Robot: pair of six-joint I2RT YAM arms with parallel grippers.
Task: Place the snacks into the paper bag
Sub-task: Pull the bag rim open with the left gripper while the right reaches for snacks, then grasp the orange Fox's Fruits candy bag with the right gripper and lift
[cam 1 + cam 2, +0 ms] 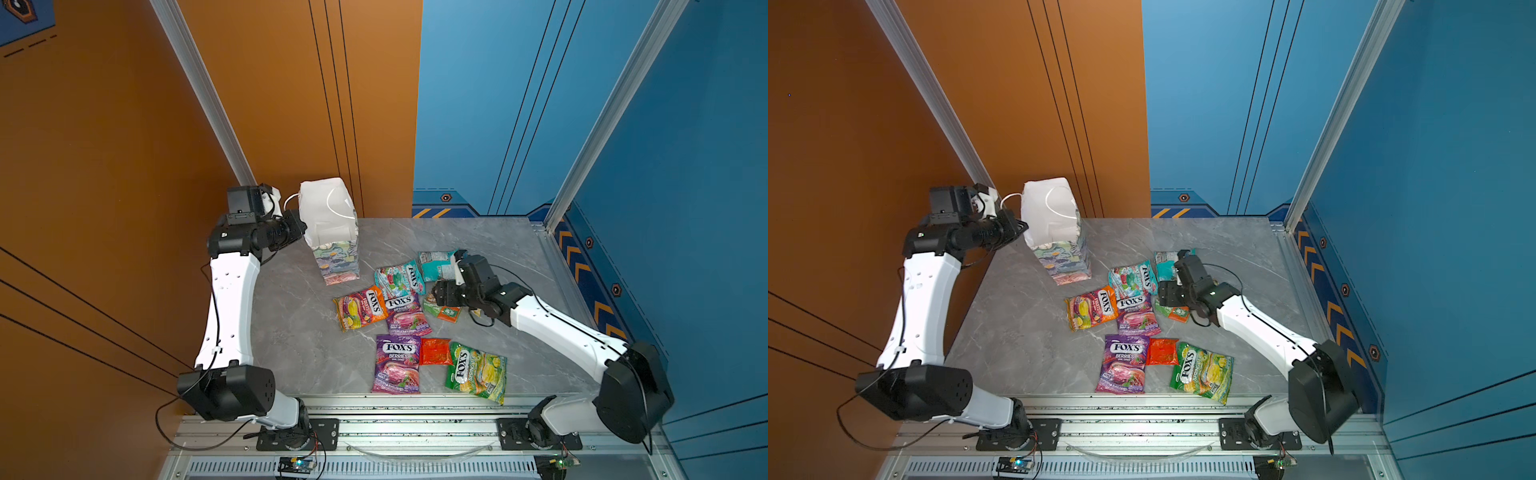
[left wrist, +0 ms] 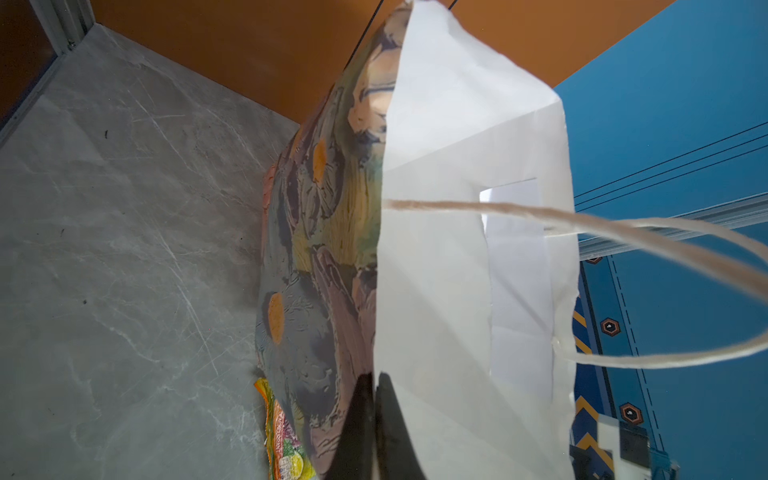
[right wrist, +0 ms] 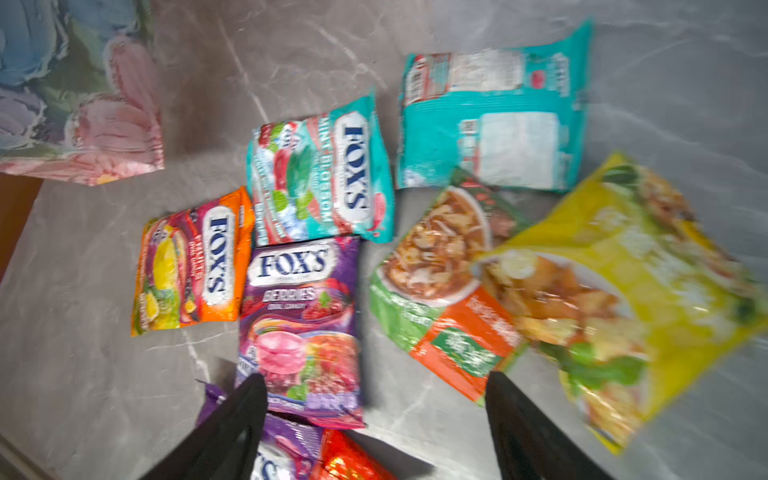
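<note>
The bag (image 2: 436,291) stands at the far left of the table (image 1: 299,332), its wall pinched tight in the left gripper (image 2: 375,380), while the snacks (image 3: 299,324) lie flat just ahead of the right gripper (image 3: 376,378), spread wide, holding nothing.

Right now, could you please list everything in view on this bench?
paper bag: one, floral outside, white inside, upright, far left.
purple FOX'S packets: two, mid-pile and front.
orange FOX'S packet: one, pile's left.
teal packets: two, pile's far side.
green FOX'S packet: one, front right.
red packet: one, small, between front purple and green.
green-orange packet: one, pile's right.
yellow chip bag: one, overlapping green-orange packet, right wrist view.
table: one, grey marble.
left gripper: shut on paper bag's edge.
right gripper: open, above the pile.
</note>
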